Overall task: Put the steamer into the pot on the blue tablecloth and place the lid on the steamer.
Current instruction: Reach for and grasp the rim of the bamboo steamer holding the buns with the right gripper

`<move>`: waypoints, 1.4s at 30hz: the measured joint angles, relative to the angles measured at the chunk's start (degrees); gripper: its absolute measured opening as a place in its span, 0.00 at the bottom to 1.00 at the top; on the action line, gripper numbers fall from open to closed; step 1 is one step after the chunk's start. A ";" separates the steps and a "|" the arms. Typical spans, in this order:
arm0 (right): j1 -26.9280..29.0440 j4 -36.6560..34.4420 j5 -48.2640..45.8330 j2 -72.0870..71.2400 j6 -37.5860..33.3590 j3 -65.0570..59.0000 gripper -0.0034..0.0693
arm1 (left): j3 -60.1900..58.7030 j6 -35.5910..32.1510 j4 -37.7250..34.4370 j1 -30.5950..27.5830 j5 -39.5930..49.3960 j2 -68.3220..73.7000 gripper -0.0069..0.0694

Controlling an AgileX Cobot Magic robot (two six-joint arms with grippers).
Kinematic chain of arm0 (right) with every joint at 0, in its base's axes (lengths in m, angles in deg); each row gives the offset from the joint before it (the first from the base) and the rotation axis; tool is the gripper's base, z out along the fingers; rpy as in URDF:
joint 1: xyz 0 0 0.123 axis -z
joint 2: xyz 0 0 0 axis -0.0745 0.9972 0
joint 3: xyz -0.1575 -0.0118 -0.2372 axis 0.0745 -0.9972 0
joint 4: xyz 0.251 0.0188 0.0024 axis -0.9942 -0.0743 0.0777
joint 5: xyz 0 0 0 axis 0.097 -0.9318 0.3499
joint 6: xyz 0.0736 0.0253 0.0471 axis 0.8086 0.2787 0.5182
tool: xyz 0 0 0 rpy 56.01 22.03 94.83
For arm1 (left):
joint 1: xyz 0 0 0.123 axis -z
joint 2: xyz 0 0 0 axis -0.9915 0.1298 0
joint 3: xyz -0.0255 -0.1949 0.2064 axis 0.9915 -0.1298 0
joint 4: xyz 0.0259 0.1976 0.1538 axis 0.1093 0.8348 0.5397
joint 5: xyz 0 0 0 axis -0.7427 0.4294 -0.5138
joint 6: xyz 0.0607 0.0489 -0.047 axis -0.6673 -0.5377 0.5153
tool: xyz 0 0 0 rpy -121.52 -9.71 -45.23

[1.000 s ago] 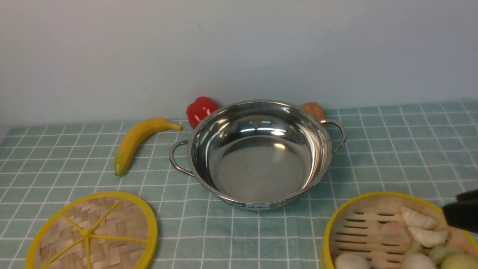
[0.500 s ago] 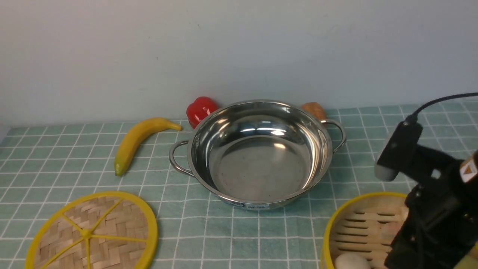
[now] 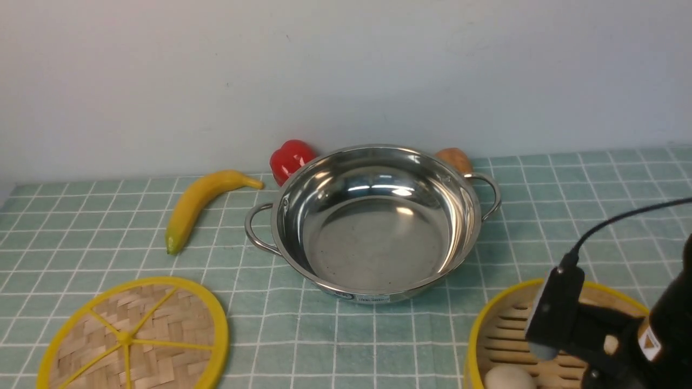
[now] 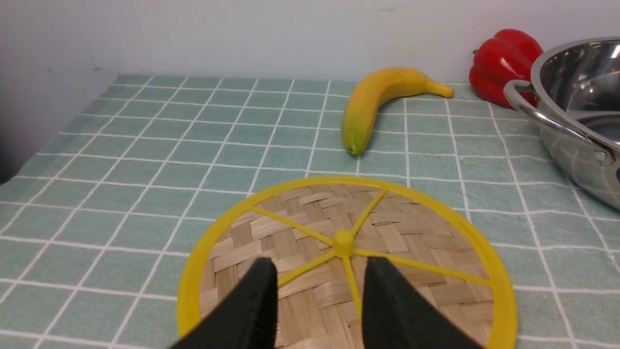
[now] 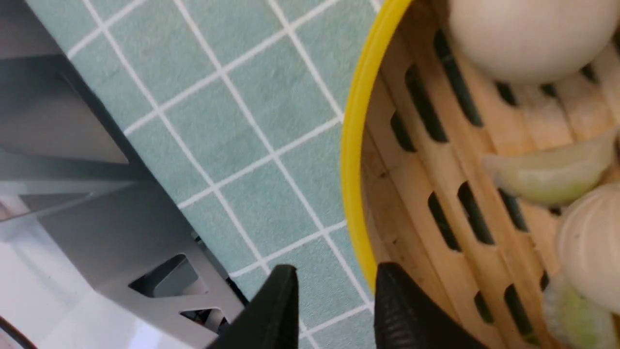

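The shiny steel pot (image 3: 373, 221) stands empty in the middle of the blue tablecloth (image 3: 567, 216). The steamer (image 3: 505, 335), with buns and dumplings inside, sits at the near right, partly hidden by my right arm. In the right wrist view my right gripper (image 5: 337, 269) is open and still above the steamer's yellow rim (image 5: 356, 145). The lid (image 3: 132, 337) lies flat at the near left. In the left wrist view my left gripper (image 4: 319, 261) is open and empty, well above the table, short of the lid's hub.
A banana (image 3: 203, 205) lies left of the pot. A red pepper (image 3: 291, 158) and a brown object (image 3: 455, 158) sit behind the pot by the wall. A grey metal frame (image 5: 97, 232) lies beyond the cloth's near edge.
My right arm has swung in from the right and come down over the steamer, now lower than half a second ago. Pot, lid and fruit have not moved.
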 joint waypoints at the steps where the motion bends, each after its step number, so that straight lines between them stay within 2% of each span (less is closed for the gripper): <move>1: 0.00 -0.22 0.01 0.00 0.00 -0.12 0.38 | 0.00 0.00 0.00 0.00 0.00 0.00 0.41; 7: 0.00 -3.11 1.81 0.05 -1.45 -1.15 0.41 | 0.00 0.00 0.00 0.00 0.00 0.00 0.41; 13: 0.00 -4.08 4.42 3.65 -1.90 -1.15 0.53 | 0.00 0.00 0.00 0.00 0.00 0.00 0.41; 20: 0.00 -2.34 7.38 8.61 -1.98 -0.90 0.56 | 0.00 0.00 0.00 0.00 0.00 0.00 0.41; 29: 0.00 -2.05 6.84 11.41 -1.60 -0.76 0.56 | 0.00 0.00 0.00 0.00 0.00 0.00 0.41; 35: 0.00 -2.11 4.68 13.29 -1.43 -0.69 0.51 | 0.00 0.00 0.00 0.00 0.00 0.00 0.41; 37: 0.00 -2.11 4.56 14.03 -1.43 -0.69 0.46 | 0.00 0.00 0.00 0.00 0.00 0.00 0.41; 42: 0.00 -1.35 4.76 14.22 -1.41 -0.62 0.28 | 0.00 0.00 0.00 0.00 0.00 0.00 0.41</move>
